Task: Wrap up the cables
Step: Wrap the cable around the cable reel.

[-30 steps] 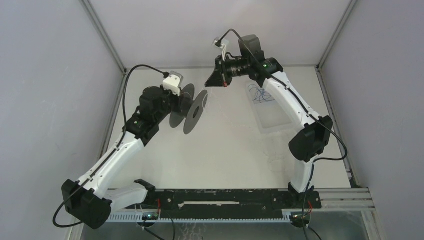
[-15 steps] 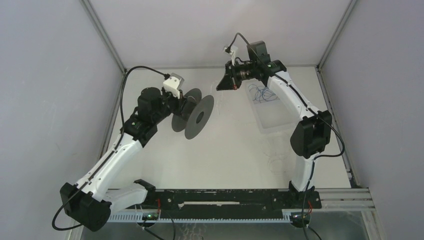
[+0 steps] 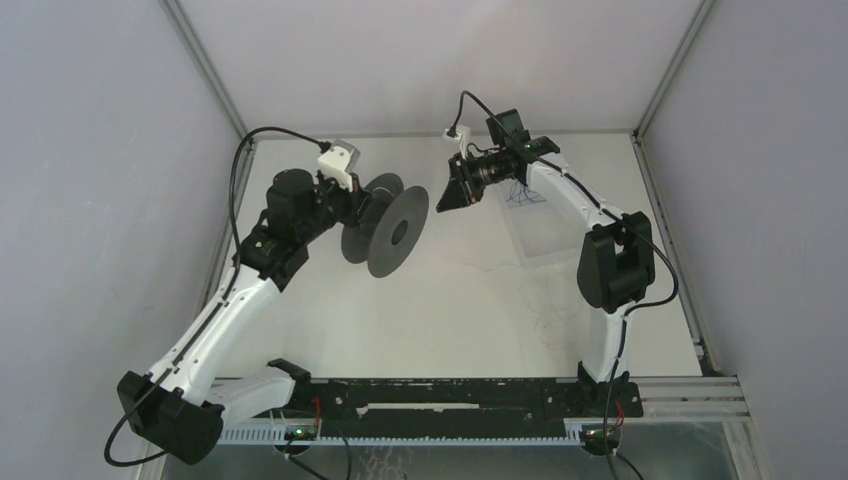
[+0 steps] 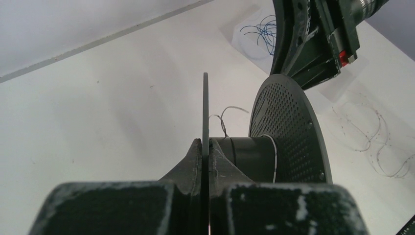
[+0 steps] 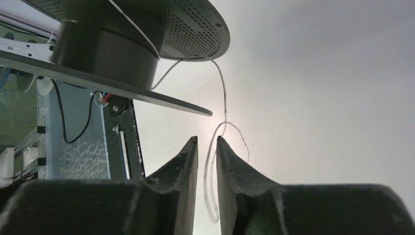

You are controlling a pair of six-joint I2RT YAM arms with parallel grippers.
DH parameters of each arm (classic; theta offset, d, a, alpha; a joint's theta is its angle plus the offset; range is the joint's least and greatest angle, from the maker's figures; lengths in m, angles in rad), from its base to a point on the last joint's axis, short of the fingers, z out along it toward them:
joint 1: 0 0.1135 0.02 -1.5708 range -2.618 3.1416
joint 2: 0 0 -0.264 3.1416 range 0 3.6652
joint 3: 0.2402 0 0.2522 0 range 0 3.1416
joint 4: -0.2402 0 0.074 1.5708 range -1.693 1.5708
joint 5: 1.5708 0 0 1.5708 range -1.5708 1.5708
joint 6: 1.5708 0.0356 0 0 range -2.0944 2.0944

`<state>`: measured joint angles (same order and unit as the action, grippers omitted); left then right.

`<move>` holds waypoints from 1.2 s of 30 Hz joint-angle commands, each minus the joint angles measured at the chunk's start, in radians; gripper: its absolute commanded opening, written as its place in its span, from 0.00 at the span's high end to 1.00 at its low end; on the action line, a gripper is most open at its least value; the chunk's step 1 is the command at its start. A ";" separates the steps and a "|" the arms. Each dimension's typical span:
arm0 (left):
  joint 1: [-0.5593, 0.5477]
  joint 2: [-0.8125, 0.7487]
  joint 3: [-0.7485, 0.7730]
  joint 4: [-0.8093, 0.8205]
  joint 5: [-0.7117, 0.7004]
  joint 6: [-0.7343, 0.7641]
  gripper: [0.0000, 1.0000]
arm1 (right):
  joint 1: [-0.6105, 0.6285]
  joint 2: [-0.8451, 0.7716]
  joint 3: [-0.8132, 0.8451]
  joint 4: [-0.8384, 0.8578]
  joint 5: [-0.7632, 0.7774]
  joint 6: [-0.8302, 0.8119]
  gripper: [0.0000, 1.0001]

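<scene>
My left gripper is shut on the thin near flange of the black spool and holds it above the table. One turn of the whitish cable lies on the hub. From there it runs down into a loose loop hanging between the fingers of my right gripper. Those jaws stand a narrow gap apart and do not pinch it. My right gripper hovers just right of the spool. More cable lies in faint loops on the table.
A clear tray at the back right holds a tangle of thin blue wire. Grey walls close in the white table on three sides. The black rail with both arm bases runs along the near edge.
My right gripper has come nearer and lower beside the spool, and its jaws have parted, releasing the cable. The left arm has shifted slightly with the spool.
</scene>
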<state>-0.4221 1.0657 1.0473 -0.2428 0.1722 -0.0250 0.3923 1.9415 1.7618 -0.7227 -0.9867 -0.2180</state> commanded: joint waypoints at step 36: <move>0.099 0.001 0.267 -0.041 -0.125 -0.274 1.00 | 0.053 -0.184 -0.697 0.939 0.057 0.368 0.37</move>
<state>-0.3286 1.0744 1.2400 -0.3565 0.0544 -0.2558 0.4217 1.7477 1.0538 0.0544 -0.9543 0.1314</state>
